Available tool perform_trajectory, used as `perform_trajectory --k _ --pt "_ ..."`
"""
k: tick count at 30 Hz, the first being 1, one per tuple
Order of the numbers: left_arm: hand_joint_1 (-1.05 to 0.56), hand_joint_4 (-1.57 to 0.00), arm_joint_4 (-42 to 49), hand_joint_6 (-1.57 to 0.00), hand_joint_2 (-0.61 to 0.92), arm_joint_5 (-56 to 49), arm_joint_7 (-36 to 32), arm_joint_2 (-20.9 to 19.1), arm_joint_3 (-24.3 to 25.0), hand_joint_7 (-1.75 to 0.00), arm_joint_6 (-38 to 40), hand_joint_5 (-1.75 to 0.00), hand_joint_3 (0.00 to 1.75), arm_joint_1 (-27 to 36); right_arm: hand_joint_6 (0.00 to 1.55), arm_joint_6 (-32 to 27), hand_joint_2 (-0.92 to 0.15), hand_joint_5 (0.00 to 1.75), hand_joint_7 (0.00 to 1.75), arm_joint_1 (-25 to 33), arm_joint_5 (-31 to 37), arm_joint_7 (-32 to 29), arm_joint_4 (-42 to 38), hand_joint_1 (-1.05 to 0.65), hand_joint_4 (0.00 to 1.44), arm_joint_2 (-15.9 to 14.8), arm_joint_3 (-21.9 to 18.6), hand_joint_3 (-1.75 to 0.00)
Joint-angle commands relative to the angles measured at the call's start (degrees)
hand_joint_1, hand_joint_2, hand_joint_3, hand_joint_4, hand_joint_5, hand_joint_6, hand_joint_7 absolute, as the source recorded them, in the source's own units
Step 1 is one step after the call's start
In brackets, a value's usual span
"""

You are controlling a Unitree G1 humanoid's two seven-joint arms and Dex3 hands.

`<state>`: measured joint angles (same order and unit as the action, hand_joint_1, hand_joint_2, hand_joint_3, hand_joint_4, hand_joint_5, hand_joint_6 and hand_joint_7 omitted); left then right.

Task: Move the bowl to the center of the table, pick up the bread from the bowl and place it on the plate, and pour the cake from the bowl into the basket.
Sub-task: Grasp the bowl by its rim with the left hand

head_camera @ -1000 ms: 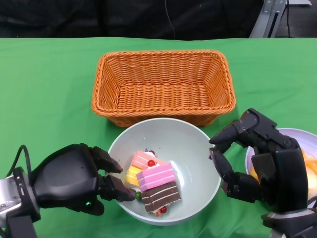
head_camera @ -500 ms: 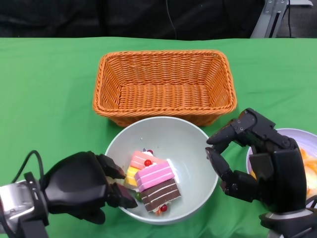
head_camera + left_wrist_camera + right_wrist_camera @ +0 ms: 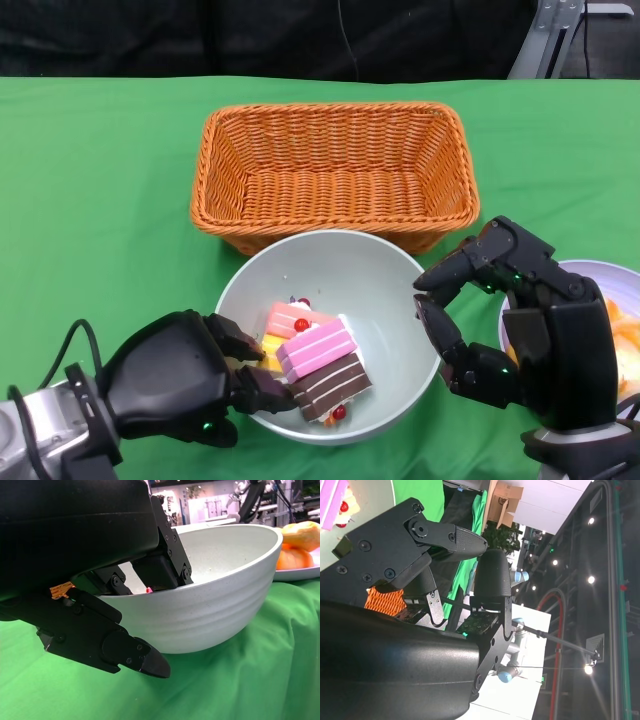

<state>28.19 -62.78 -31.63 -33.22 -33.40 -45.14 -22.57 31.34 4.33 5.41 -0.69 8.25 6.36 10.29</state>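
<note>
We note black left hand (image 3: pixel 185 385) open around rim of pale ceramic bowl (image 3: pixel 330 270) (layered cake slices (image 3: pixel 315 365) inside); black right hand (image 3: pixel 520 335) beside bowl, fingers closed, empty.

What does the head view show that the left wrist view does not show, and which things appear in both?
Only the head view shows the cake pieces inside the bowl, the whole basket, and the right hand beside the bowl.

Only the left wrist view shows the bowl's ribbed outer wall, with fingers under it and over its rim.

Both show the bowl, the left hand, the green cloth and the plate with orange food.
</note>
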Motion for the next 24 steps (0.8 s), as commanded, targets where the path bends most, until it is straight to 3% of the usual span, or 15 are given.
perform_trajectory --k 1,8,12,15,16,19,24 --pt "-0.44 -0.90 -1.08 -0.91 0.83 -0.50 4.63 -0.10 -1.23 -0.01 2.69 -0.01 0.01 0.46 0.64 0.04 -0.50 1.60 1.34 0.33 -0.38 -0.19 0.75 -0.30 0.68 -0.08 0.00 -0.89" --pt "-0.34 -1.02 -1.16 -1.02 0.84 0.38 5.64 0.28 -2.23 -0.04 2.88 -0.05 0.00 -0.02 0.64 -0.12 -0.49 1.59 1.34 0.40 -0.70 -0.18 0.81 -0.30 0.68 0.14 0.21 -0.90" --pt "-0.30 -1.24 2.40 -1.21 0.76 -0.47 -1.05 1.32 -3.27 -0.07 0.44 -0.10 0.00 -1.37 0.64 0.54 -0.49 1.59 1.34 0.28 -0.18 -0.50 0.50 -0.32 0.69 0.25 0.23 -0.89" --pt "-0.29 -1.32 4.73 -1.25 0.75 -1.46 -4.36 1.90 -4.18 -0.07 -0.03 -0.13 0.00 -2.42 0.64 0.88 -0.51 1.60 1.34 0.20 0.08 -0.56 0.26 -0.34 0.69 0.19 0.20 -0.86" --pt "-0.29 -1.29 5.27 -1.27 0.75 -1.65 -5.10 2.01 -4.48 -0.04 -0.07 -0.24 0.00 -2.70 0.64 0.95 -0.52 1.60 1.34 0.19 0.11 -0.58 0.21 -0.34 0.69 0.19 0.19 -0.85" --pt "-0.29 -0.99 6.99 -1.29 0.76 -1.96 -6.68 2.26 -5.26 -0.01 -0.15 -0.88 0.00 -3.40 0.64 0.92 -0.53 1.59 1.34 0.25 0.27 -0.66 0.36 -0.34 0.69 0.28 0.32 -0.83" --pt "-0.27 -0.89 9.33 -1.32 0.75 -2.13 -10.56 2.77 -6.06 -0.01 -1.32 -1.12 0.00 -4.22 0.64 1.40 -0.54 1.60 1.34 0.14 0.17 -0.62 0.25 -0.34 0.69 0.06 0.41 -0.81"
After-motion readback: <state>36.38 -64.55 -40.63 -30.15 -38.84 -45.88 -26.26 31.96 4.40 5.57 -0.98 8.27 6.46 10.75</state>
